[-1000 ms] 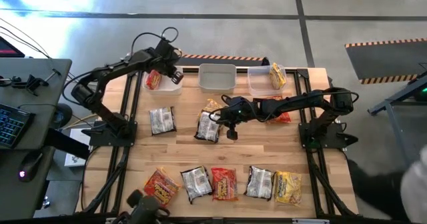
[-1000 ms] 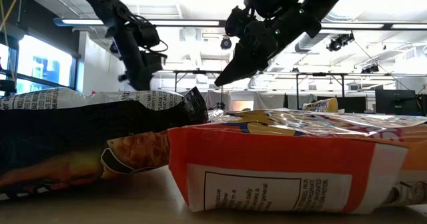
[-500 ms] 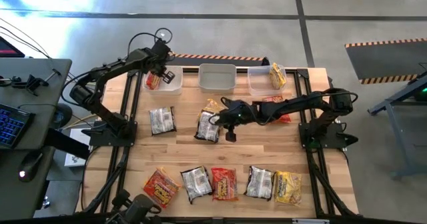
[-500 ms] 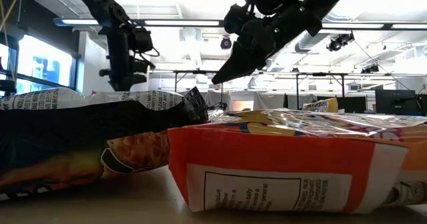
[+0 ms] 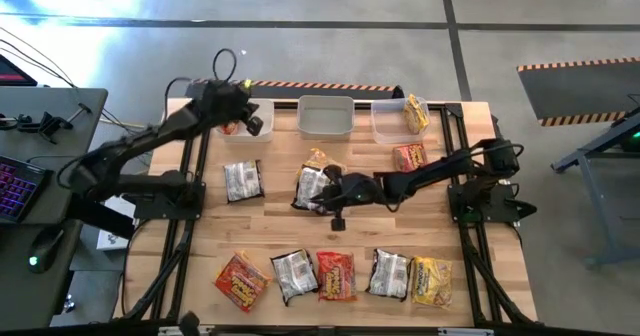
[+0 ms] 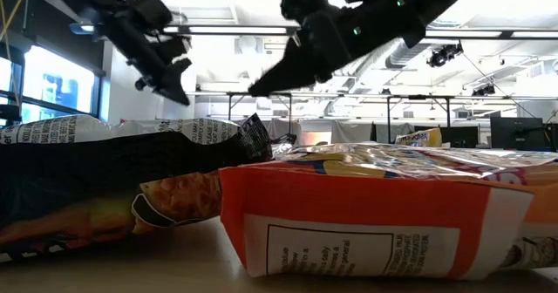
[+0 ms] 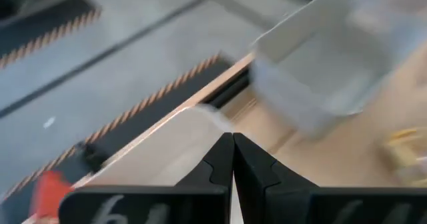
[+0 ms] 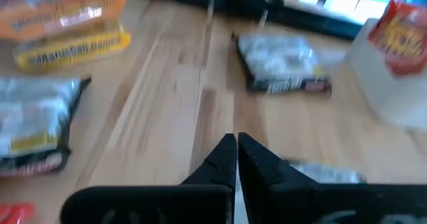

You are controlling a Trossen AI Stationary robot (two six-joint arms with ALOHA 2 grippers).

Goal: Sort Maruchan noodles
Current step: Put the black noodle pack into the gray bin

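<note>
Maruchan noodle packets lie flat on the wooden table (image 5: 470, 226). Several form a row near the front edge, from a red one (image 5: 240, 279) to a yellow one (image 5: 432, 281). Mid-table lie a silver packet (image 5: 242, 181), another silver one (image 5: 308, 186) overlapping an orange-yellow one (image 5: 318, 159), and a red one (image 5: 410, 157). The left bin (image 5: 262, 131) holds a red packet (image 8: 403, 37); the right bin (image 5: 385, 126) holds a yellow one (image 5: 415, 113). My left gripper (image 5: 252, 123) hangs shut and empty by the left bin. My right gripper (image 5: 322, 194) hovers shut and empty above the middle silver packet.
An empty middle bin (image 5: 325, 116) stands between the two filled ones along the far edge. Bare wood shows between the mid-table packets and the front row. A desk with a keyboard (image 5: 15, 186) stands off the table's left side.
My left gripper has risen a little over the left bin and tipped up from pointing steeply down to a slant. My right gripper has swung toward the near and left edges, over the middle silver packet, uncovering the red packet behind it.
</note>
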